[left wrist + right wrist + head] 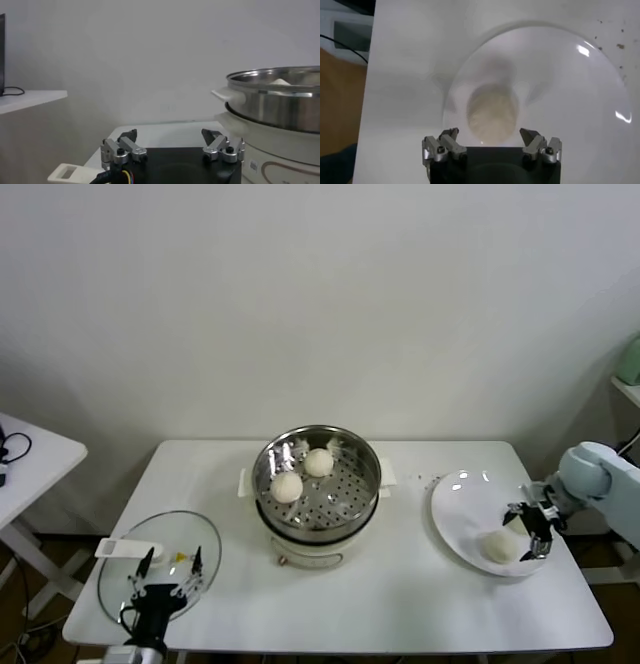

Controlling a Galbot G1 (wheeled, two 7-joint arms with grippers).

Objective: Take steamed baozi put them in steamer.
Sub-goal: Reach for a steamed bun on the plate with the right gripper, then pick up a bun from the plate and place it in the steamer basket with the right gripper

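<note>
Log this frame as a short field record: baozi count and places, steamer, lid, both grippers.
baozi in steamer: two, on the perforated tray
baozi on plate: one
glass lid: off, flat on the table left of the steamer
right gripper: open, over the plate baozi, not gripping it
left gripper: open, over the lid, idle

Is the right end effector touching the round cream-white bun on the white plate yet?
Apart. In the right wrist view, the right end effector is open, its fingertips flanking the round cream-white bun on the white round plate, with bare plate showing between each tip and the bun.
</note>
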